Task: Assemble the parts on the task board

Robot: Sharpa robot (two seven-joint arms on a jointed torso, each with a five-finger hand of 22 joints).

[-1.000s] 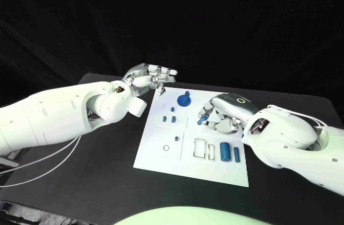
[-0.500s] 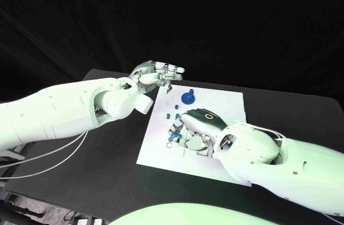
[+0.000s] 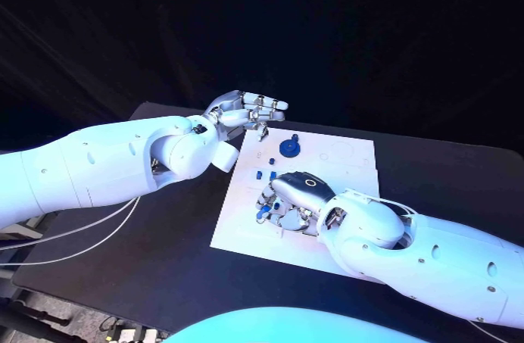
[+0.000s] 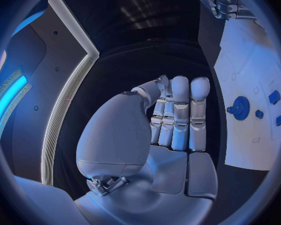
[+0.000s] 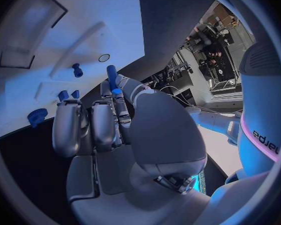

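I am watching the right hand [image 3: 293,199] hovering low over the middle of the white task board [image 3: 338,155], palm down, with its arm coming in from the near right. In the right wrist view this hand [image 5: 109,130] is pinching a small blue cylindrical part [image 5: 112,78] between the thumb and a fingertip, while the other fingers are curled in toward the palm beside it. The held part is pointing toward the board surface, near a small ring-shaped hole [image 5: 103,57] and a short blue peg [image 5: 77,70] standing on the board. Two small blue blocks [image 5: 68,94] are sitting a little further along the board, and the blue gear [image 5: 36,117] is lying beyond them near the board's edge.

In the head view, the blue gear [image 3: 289,148] is resting near the far edge of the board, well apart from the right hand, and two small blue blocks [image 3: 266,175] are lying between the gear and the hand.

I am seeing the left hand [image 3: 246,111] raised off the table just past the far left corner of the board, touching nothing. In the left wrist view its fingers [image 4: 180,110] are lying straight and pressed side by side, the thumb is folded alongside the palm, and it is holding nothing. The board [image 4: 243,60] with the gear [image 4: 240,107] is lying off to one side of it.
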